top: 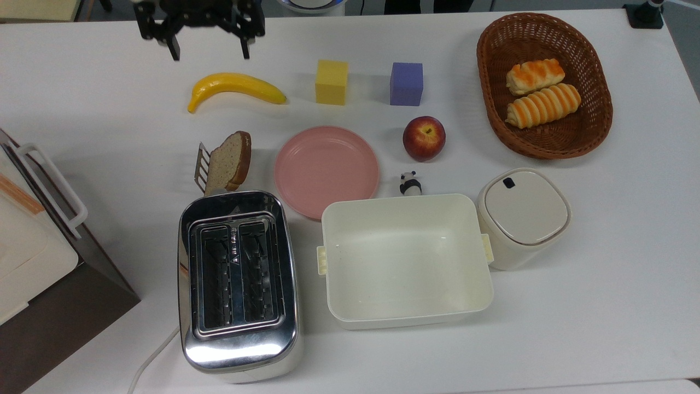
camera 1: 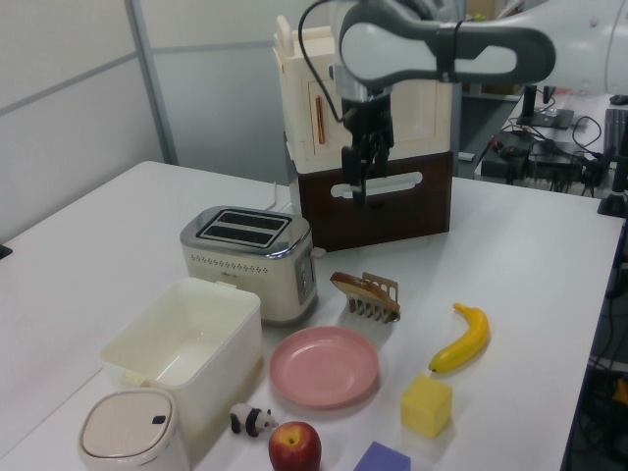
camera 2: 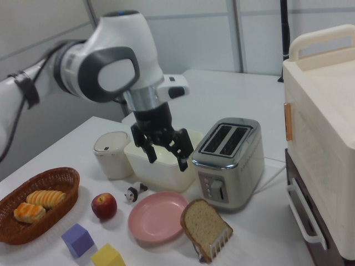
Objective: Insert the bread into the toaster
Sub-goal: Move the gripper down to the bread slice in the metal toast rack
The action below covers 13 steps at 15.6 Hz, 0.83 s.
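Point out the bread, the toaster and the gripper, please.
bread point(top: 228, 160), top view, on the tan face of the slice.
toaster point(top: 238, 342), top view, on the chrome top near its front edge.
gripper point(top: 209, 53), top view, midway between its open fingertips.

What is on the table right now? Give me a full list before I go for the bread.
bread: 1, tan, leaning in rack
toaster: 1, chrome, beside the rack
plate: 1, pink, centre
tub: 1, cream
lidded bin: 1, cream
panda figure: 1
apple: 1, red
banana: 1, yellow
cubes: yellow, purple
basket: 1, brown, 2 rolls
cabinet: cream and brown
gripper: open, above the banana
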Motion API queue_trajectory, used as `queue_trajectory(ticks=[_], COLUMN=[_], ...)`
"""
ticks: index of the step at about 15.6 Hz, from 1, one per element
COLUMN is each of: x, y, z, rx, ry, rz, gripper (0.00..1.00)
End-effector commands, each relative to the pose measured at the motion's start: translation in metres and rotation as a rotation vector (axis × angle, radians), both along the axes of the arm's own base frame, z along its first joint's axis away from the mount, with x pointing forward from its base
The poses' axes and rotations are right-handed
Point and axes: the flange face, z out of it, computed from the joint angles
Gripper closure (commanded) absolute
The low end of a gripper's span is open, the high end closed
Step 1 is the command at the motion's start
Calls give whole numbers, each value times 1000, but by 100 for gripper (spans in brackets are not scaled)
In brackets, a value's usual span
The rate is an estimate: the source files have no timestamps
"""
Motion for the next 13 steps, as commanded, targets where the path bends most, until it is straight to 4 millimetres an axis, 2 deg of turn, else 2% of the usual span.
queue_trajectory(ticks=[1,3,7,9,13], x=[11,15,25,33,38], y=[7,5,-2,-4,-3], z=[-34,-39,-71,-99,-130], rx=[-48,-53,-78,-102,-128], ry=[23,20,66,64,67], rz=[45,45,48,27,14], gripper=[0,0,0,0,0])
